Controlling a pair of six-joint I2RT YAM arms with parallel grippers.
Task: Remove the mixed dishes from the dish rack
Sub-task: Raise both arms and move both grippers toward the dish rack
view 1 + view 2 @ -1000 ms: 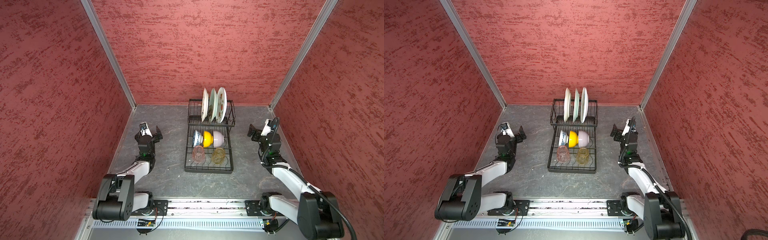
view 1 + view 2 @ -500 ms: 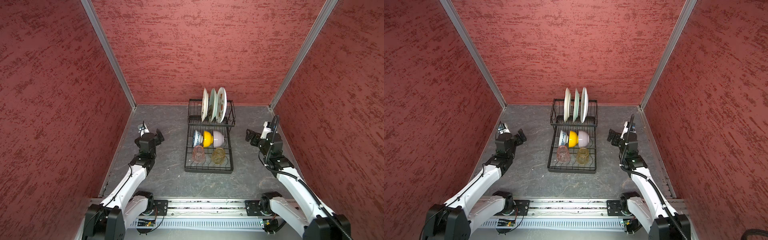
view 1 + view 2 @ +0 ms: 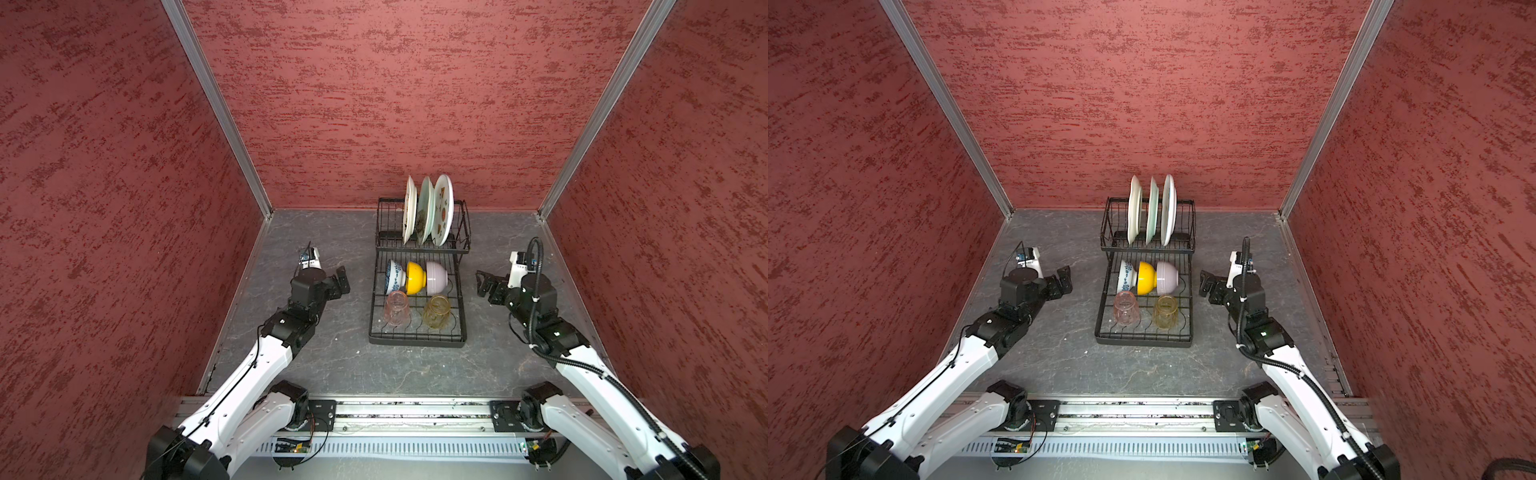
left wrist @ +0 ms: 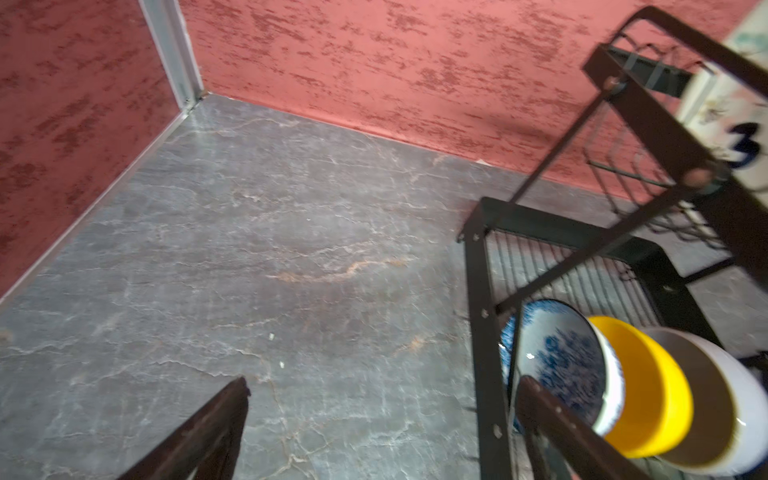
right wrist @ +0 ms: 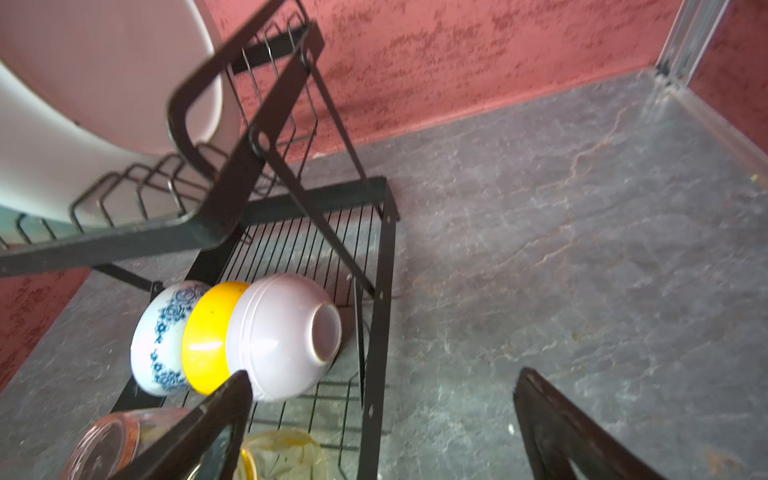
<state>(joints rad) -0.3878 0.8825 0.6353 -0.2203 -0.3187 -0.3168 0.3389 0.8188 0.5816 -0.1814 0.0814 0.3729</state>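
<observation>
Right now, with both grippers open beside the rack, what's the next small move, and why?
Probably ease the left gripper toward the rim of the blue-white bowl. That bowl sits innermost of three nested on their sides in the dish rack, mouths facing this gripper, whose jaws stand open and empty beside the front tier.

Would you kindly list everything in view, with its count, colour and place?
table: one, grey stone-look, under everything.
walls: three, red textured, around the table.
dish rack: one, black wire, centre of the table.
plates: three, white patterned, on edge in the raised back tier.
blue-white bowl: one, front tier, left end of the bowl row.
yellow bowl: one, middle of that row.
pale pink bowl: one, right end.
pinkish glass: one, clear, front tier, nearer the robot, left.
amber glass: one, clear, beside it, right.
left gripper: one, black, open, empty, left of the rack.
right gripper: one, black, open, empty, right of the rack.
</observation>
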